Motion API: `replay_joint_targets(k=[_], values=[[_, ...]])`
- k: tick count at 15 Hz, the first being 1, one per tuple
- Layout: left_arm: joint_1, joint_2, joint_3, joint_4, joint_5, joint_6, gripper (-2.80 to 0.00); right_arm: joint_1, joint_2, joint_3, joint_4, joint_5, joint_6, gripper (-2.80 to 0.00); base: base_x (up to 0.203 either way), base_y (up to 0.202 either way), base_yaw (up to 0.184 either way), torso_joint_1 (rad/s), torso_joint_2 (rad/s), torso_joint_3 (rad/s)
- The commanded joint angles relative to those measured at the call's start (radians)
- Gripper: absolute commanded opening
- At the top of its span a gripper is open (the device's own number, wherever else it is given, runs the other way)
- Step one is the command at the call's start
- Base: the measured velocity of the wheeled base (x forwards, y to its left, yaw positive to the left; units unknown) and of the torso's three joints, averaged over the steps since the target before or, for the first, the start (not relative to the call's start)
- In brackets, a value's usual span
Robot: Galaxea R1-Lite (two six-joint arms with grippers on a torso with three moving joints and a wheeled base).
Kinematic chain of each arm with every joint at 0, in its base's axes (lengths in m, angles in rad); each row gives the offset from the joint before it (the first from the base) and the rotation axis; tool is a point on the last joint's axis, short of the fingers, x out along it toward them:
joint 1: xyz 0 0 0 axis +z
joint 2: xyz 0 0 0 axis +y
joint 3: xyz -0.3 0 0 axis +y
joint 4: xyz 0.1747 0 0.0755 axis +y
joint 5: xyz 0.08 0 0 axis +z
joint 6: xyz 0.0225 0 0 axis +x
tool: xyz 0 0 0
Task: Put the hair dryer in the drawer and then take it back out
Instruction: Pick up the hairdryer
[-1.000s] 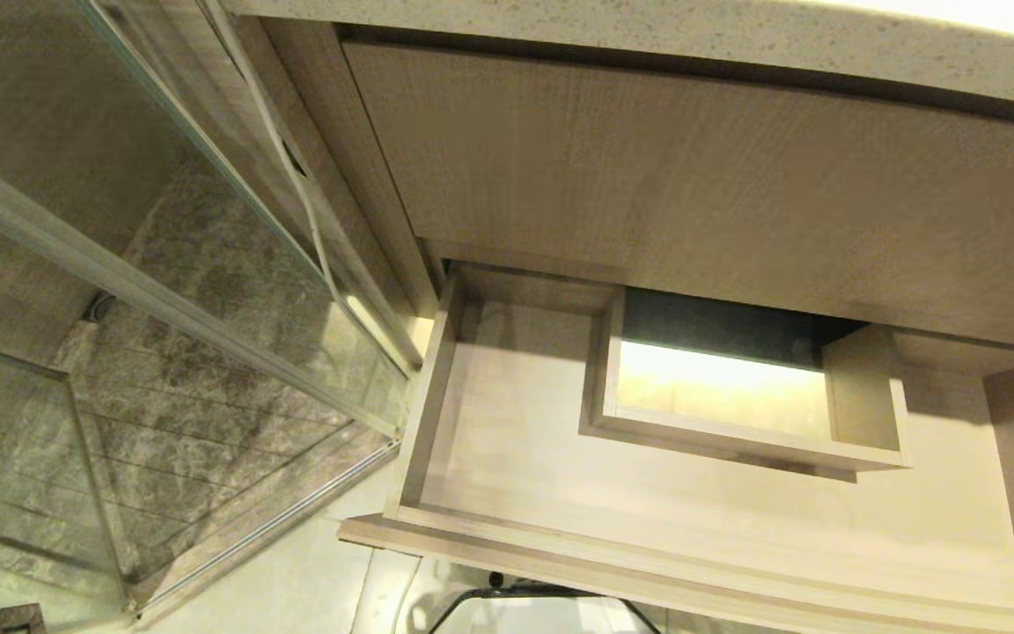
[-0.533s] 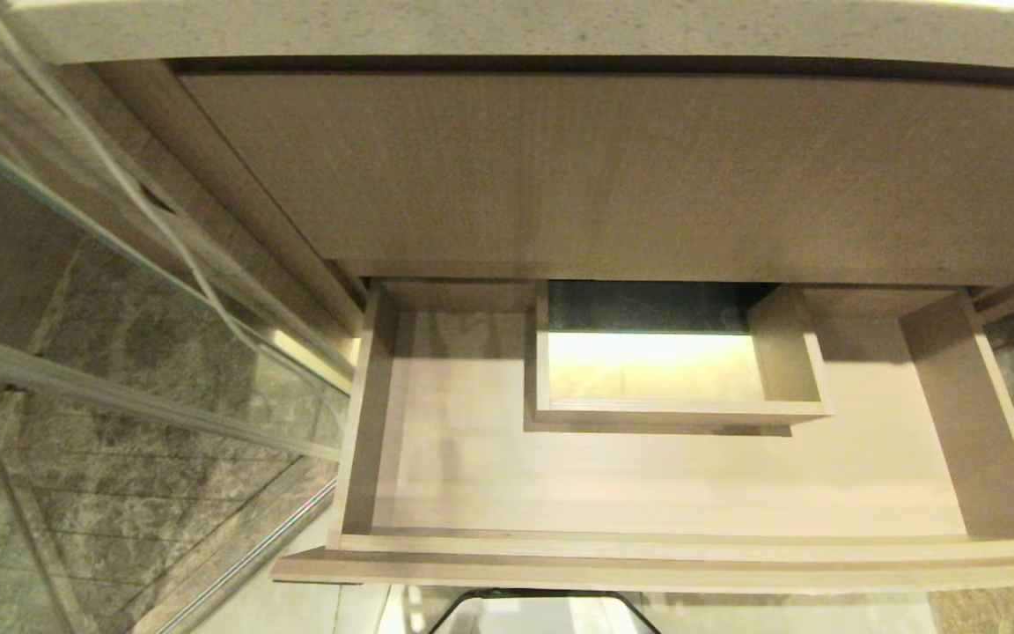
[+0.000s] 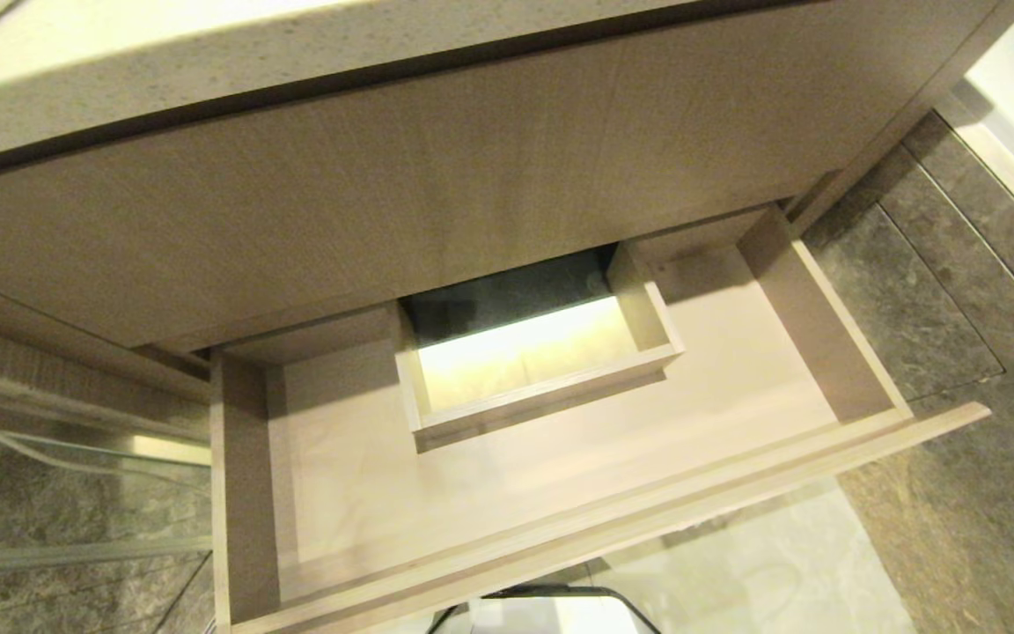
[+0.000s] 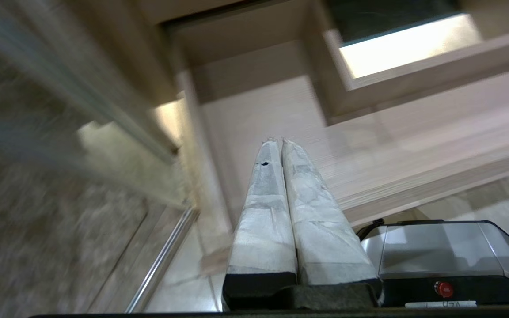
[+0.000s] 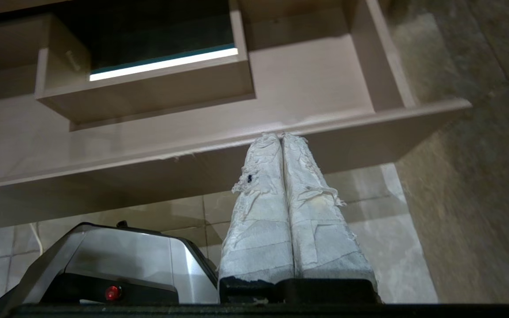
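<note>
The wide wood-grain drawer [image 3: 577, 537] stands pulled out below the vanity, with a boxed cut-out [image 3: 542, 401] in its middle and nothing lying on its floor. The hair dryer is out of view. Neither arm shows in the head view. In the left wrist view my left gripper [image 4: 279, 140] is shut and empty, hanging low in front of the drawer's [image 4: 413, 181] left part. In the right wrist view my right gripper [image 5: 281, 135] is shut and empty too, just before the drawer's front edge [image 5: 192, 154].
A taller wood-grain panel [image 3: 401, 185] and the speckled countertop [image 3: 208, 62] rise above the drawer. Dark stone floor [image 3: 956, 352] lies to the right, a glass shower screen [image 3: 49, 493] to the left. My silver base [image 5: 117, 260] sits low, close to the drawer front.
The whole head view has swung toward the right: the shower screen has slid out to the left edge and stone floor has come in at the right. The drawer stays open and empty.
</note>
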Motion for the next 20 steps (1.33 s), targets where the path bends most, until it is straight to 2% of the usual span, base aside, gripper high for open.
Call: replay_joint_targets(k=[1,9,20], values=[[-0.001,-0.002,0.000,0.000,0.000,0.000,-2.80,0.001,-0.038,0.040,-0.001,0.001,-0.002,-2.80,0.004,0.008,-0.120,-0.002,0.01,0.001],[-0.001,0.000,0.000,0.001,0.000,-0.001,-2.80,0.001,-0.038,0.040,-0.001,0.000,0.000,-2.80,0.000,0.000,-0.009,0.034,-0.06,-0.028],[-0.001,0.000,0.000,0.000,0.001,0.001,-2.80,0.001,-0.038,0.040,-0.001,0.000,0.000,-2.80,0.000,0.000,0.000,0.278,-0.52,-0.245]])
